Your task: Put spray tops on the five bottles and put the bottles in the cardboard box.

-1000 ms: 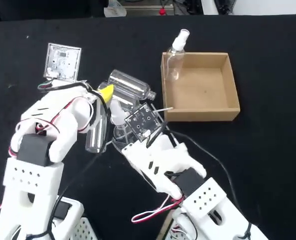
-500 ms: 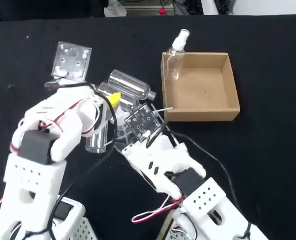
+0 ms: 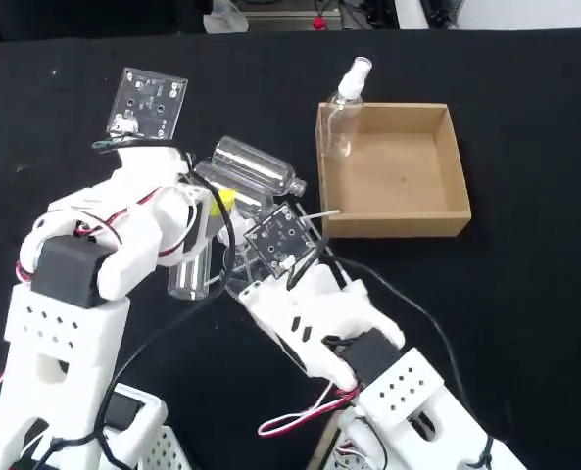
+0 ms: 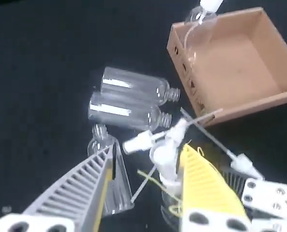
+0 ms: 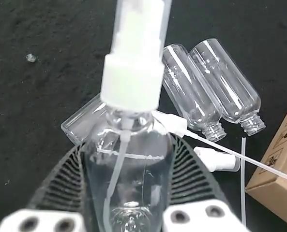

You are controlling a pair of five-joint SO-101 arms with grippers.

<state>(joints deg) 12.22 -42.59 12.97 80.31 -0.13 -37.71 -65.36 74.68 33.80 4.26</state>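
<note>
The right tool (image 5: 129,151) clamps a bottle (image 5: 133,191) (spray top (image 5: 133,72) on its neck); left tool (image 4: 147,151), jaws apart, beside it.

arms (image 3: 70,333) white | motors (image 3: 67,286) black | cables (image 3: 295,419) red, black | left gripper (image 4: 147,151) yellow, grey

black table cover (image 3: 525,323), small clutter (image 3: 226,18) beyond its far edge
</note>
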